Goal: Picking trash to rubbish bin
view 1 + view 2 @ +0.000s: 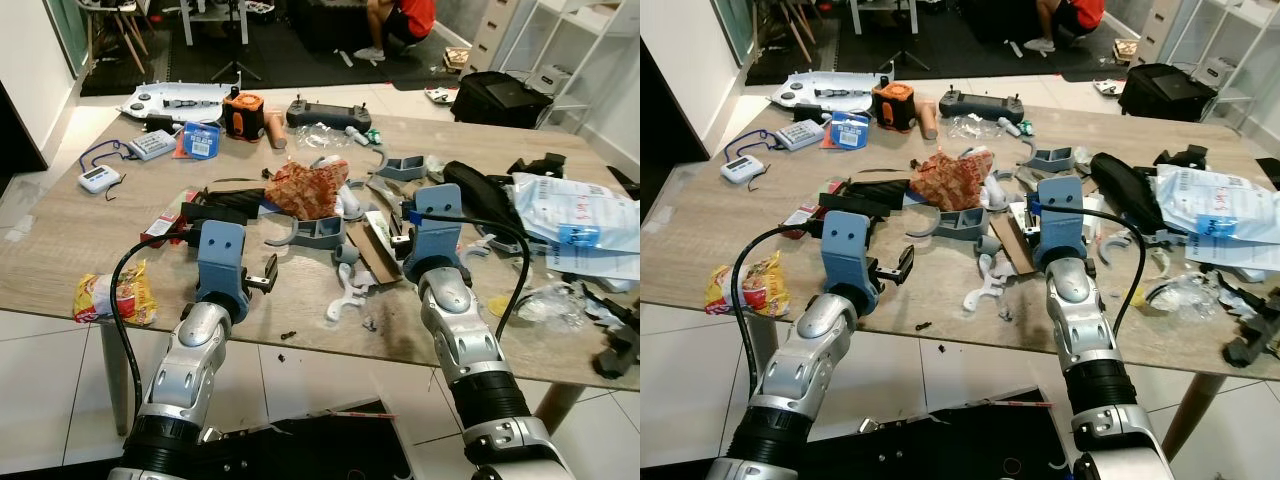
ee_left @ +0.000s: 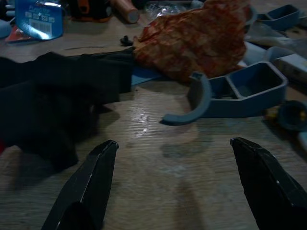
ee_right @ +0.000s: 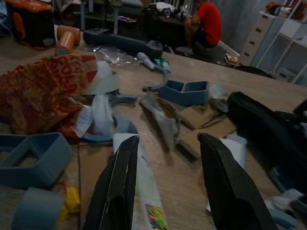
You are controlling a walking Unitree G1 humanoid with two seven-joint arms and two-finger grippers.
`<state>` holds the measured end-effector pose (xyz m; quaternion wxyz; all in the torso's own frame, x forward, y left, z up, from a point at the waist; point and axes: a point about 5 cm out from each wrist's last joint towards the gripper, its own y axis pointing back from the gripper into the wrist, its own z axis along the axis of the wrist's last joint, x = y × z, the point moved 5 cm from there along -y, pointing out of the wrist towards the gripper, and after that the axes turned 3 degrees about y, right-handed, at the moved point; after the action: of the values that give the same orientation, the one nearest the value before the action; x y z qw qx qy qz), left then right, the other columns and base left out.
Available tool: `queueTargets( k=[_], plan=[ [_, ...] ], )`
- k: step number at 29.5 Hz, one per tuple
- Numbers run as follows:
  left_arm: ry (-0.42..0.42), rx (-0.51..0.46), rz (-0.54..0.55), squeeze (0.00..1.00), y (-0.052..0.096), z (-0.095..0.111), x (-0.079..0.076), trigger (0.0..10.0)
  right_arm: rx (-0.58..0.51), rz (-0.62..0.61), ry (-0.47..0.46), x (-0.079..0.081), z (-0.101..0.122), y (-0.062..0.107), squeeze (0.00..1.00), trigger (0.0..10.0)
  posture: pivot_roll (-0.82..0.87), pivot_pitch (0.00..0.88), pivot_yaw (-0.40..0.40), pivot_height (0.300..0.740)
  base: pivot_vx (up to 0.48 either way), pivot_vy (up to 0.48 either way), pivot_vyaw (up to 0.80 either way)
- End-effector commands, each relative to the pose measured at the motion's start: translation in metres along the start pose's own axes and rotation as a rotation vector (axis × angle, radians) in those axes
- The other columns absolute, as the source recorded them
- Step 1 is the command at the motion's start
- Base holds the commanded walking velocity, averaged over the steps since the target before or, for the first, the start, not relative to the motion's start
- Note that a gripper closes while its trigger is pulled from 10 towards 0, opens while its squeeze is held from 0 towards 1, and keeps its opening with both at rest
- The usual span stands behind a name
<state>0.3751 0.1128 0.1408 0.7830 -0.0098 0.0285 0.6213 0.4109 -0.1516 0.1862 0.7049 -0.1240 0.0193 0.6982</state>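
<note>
A cluttered wooden table (image 1: 60, 250) held one red patterned wrapper (image 1: 305, 188) mid-table and one yellow snack packet (image 1: 113, 293) at its near left edge. Left gripper (image 2: 175, 184) and right gripper (image 3: 165, 184) hovered, fingers apart.

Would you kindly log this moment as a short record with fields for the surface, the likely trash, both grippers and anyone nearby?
surface: wooden table, heavily cluttered
trash candidates: yellow snack packet near the table's front left edge; crumpled red patterned wrapper at the centre
left gripper: open, low over bare wood, short of the blue-grey plastic bracket
right gripper: open, over a long white wrapper and cardboard pieces
other items: orange and black device, black bag
person: in a red top, crouched on the floor beyond the table
</note>
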Motion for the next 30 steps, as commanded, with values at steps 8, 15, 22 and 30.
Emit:
queueTargets(
  k=[8,15,22,30],
  plan=[
    [-0.041,0.084,0.032,0.0,0.003,-0.017,0.006,10.0,0.04,-0.003,0.004,-0.002,-0.011,0.004,0.0,10.0,0.07,0.135,-0.03,0.74,0.0,-0.3,0.0],
    [-0.035,0.103,0.043,0.0,0.003,-0.02,0.009,10.0,0.044,0.003,0.007,-0.001,-0.01,0.004,0.0,10.0,0.07,0.138,-0.032,0.74,0.0,0.0,0.0],
    [-0.037,0.103,0.049,0.0,0.003,-0.02,0.009,10.0,0.045,0.007,0.006,0.0,-0.01,0.004,0.0,10.0,0.07,0.143,-0.034,0.74,0.0,0.0,0.0],
    [-0.043,0.089,0.063,0.0,0.003,-0.016,0.014,10.0,0.047,0.006,-0.033,0.0,-0.006,0.001,0.0,10.0,0.07,0.162,-0.031,0.74,0.0,0.0,0.0]
  ],
)
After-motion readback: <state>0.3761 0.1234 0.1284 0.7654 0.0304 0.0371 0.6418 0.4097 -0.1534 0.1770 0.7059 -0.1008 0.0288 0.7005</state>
